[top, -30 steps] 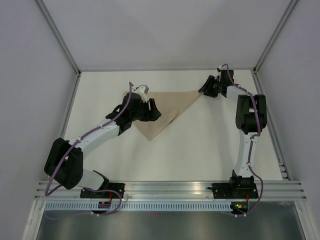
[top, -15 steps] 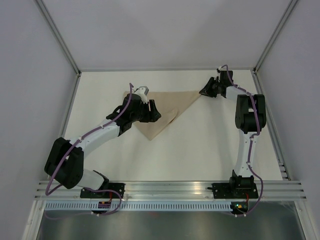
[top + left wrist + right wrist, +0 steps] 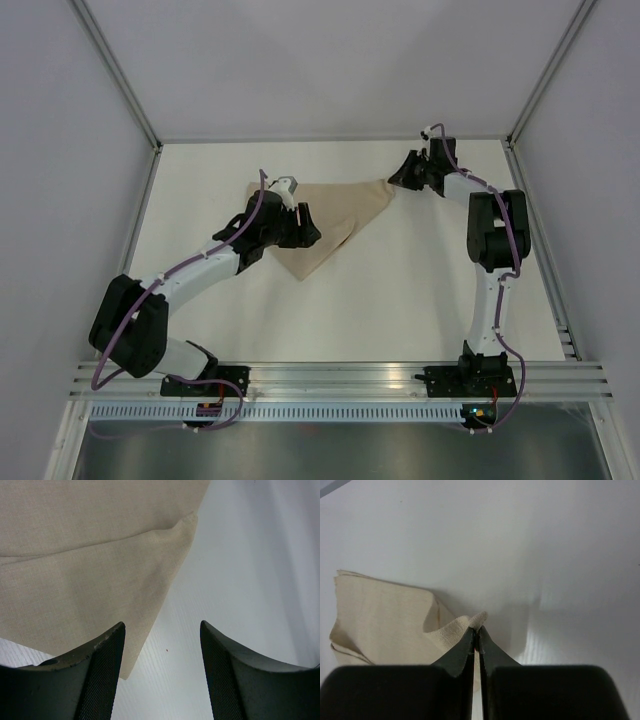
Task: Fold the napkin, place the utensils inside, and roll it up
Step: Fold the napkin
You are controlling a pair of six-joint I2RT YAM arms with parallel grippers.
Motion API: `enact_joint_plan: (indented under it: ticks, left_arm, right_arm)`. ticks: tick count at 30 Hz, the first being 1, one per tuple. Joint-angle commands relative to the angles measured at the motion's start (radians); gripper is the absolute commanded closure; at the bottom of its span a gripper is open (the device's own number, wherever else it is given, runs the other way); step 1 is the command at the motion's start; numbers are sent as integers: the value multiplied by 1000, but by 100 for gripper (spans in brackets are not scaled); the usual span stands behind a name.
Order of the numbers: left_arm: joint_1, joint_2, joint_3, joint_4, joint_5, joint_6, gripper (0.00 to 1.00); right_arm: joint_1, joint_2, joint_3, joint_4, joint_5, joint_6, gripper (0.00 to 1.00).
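The beige napkin (image 3: 330, 215) lies folded into a triangle at the middle back of the white table. My left gripper (image 3: 306, 226) is open and hovers over its near left part; in the left wrist view the napkin (image 3: 90, 565) lies ahead of the open gripper (image 3: 161, 630), one edge running under the left finger. My right gripper (image 3: 394, 181) is shut on the napkin's right corner, and in the right wrist view the gripper (image 3: 476, 633) pinches that corner, with the cloth (image 3: 380, 625) puckered to the left. No utensils show.
White walls and metal frame posts (image 3: 125, 85) enclose the table. A metal rail (image 3: 330, 378) runs along the near edge by the arm bases.
My right gripper has moved left and slightly back with the napkin's right corner, slackening that edge. The left arm has barely moved.
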Motion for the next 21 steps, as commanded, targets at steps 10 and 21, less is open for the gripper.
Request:
enact_joint_plan:
  ticks: [10,21]
  left_arm:
    - [5,-106,-26,27,-19,-55,34]
    - [3,-354,3,-124,-164,-144,33]
  right_arm:
    - [128,-338,-136,92,-6,-171,93]
    - [344,-427,-132,-29,51,-441,93]
